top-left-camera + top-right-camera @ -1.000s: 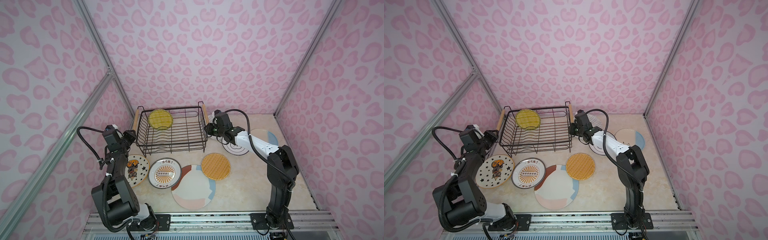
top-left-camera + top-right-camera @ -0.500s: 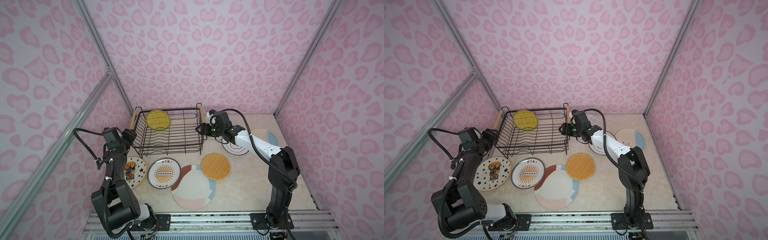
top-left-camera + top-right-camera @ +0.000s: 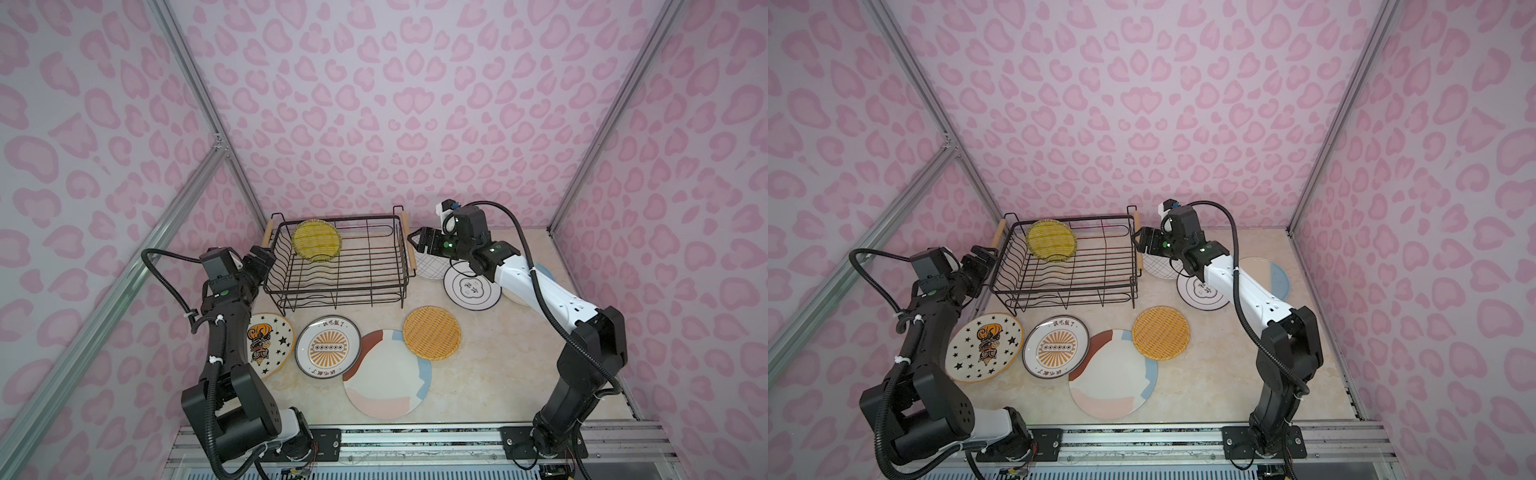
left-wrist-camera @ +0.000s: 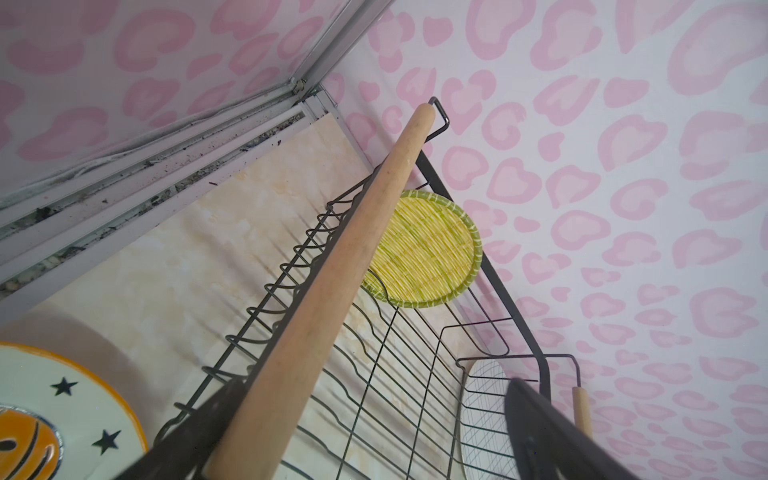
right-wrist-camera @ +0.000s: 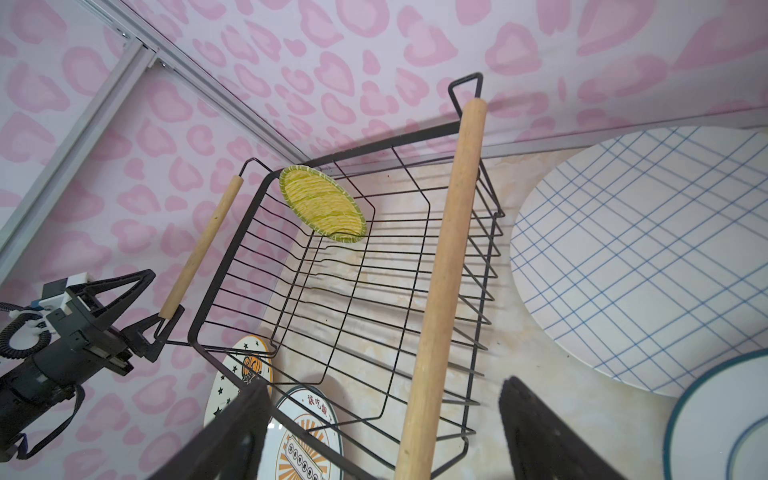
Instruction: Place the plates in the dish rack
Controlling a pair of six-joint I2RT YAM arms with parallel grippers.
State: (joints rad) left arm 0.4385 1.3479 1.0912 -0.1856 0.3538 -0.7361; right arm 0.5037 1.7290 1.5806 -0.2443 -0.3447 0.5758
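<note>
Fingers (image 5: 540,432) wider, 1 plate (image 5: 322,203) in rack (image 5: 440,291)

Black wire dish rack (image 3: 340,296) with pale wooden handles (image 3: 409,245), a yellow-green woven plate (image 3: 316,241) inside it, against lilac walls (image 3: 395,104) printed with pink heart-shaped blotches. On the cream, marble-veined tabletop (image 3: 498,365):
- a white blue-grid plate (image 3: 430,266)
- a white, dark-rimmed flower-outline plate (image 3: 465,291)
- an orange-rimmed cream star plate (image 3: 272,345) with black stars
- a white sunburst plate (image 3: 328,347) with orange rays
- a patchwork plate (image 3: 386,382) in pink, blue, rust and white
- an orange woven plate (image 3: 432,332)
- a cream-and-blue plate (image 3: 1266,270)
</note>
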